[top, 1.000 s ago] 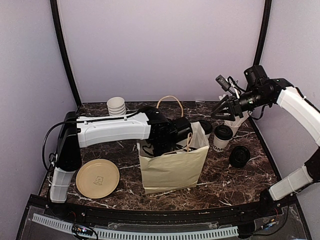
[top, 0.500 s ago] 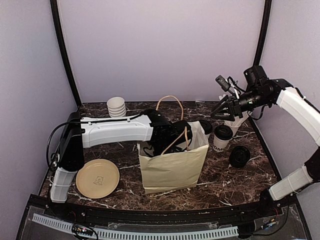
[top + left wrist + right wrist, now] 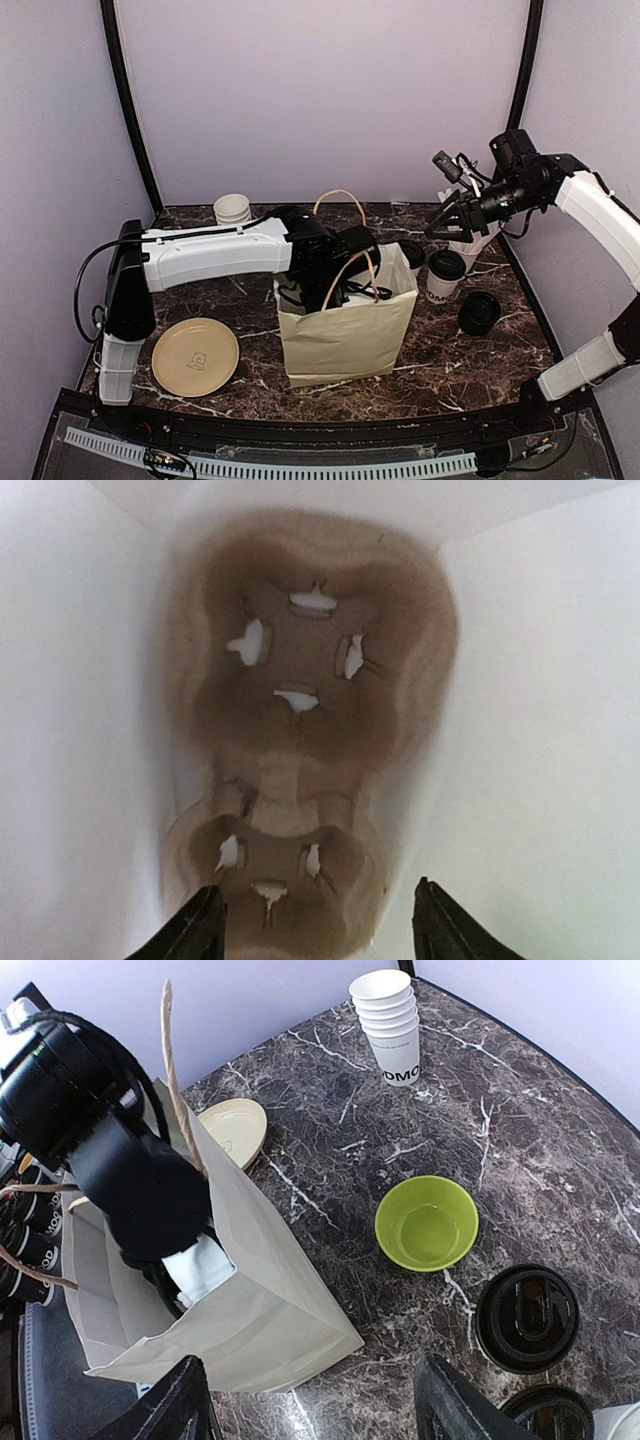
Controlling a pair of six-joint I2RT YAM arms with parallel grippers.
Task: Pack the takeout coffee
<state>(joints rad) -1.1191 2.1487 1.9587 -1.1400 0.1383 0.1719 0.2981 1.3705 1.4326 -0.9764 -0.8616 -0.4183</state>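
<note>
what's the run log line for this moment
left hand open, inside paper bag over empty cup carrier | right hand open, raised, empty | takeout coffee outside bag, on table

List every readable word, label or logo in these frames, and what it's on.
"DOMO": dark print on the bottom cup of the stack of lidless white paper cups, right wrist view.
"OMO": dark letters near the base of the small white paper cup with the black lid, top view; the rest is turned away.
Small emblem on the round beige plate: too small to read.
Tan paper bag: no print visible.
</note>
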